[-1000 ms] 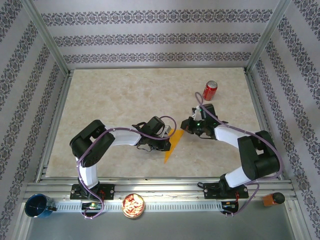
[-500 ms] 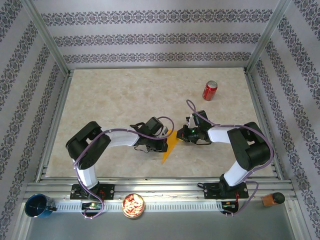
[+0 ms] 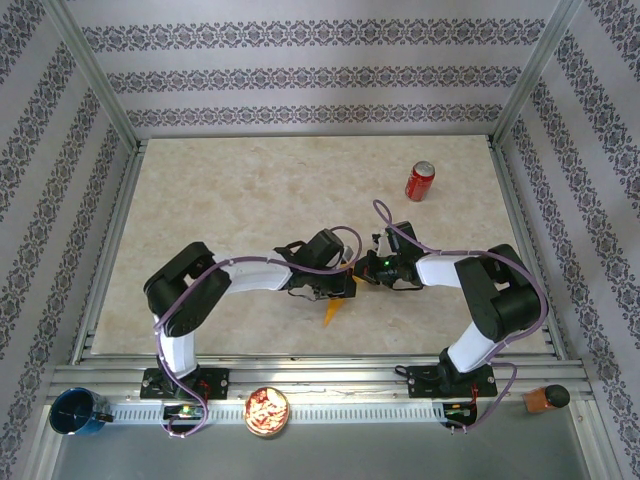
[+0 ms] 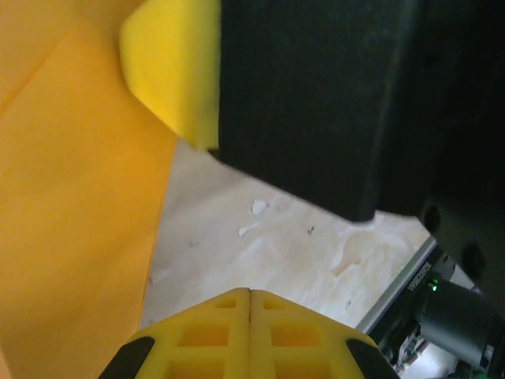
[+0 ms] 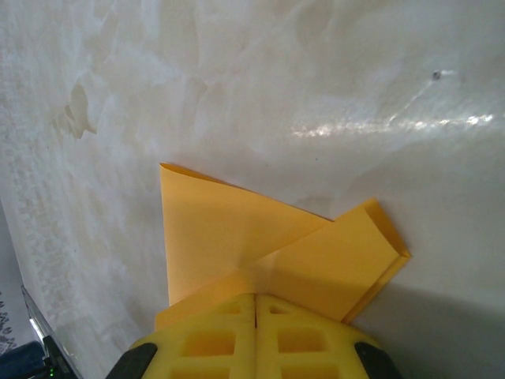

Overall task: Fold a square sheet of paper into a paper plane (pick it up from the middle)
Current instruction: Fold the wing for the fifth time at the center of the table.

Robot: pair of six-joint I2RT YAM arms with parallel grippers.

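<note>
Where closed right tool [image 5: 255, 297] touches, creased paper [image 5: 229, 229]

On the bench [image 3: 230, 200], the folded paper [image 3: 334, 308] lies partly beneath the left hand [image 3: 342, 284], with the right hand [image 3: 364, 271] just beside it on the right. 1 can [image 3: 420, 181] stands behind, to the right.

White-and-black left arm [image 3: 250, 272] runs from the lower left to frame centre, elbow bent, wrist low. White-and-black right arm [image 3: 450, 270] folds back from the lower right, wrist pointing left. Left yellow fingers [image 4: 205, 335] pressed together, no gap. Right yellow fingers [image 5: 213, 339] likewise meet flush. Wrists nearly touch at centre.
</note>
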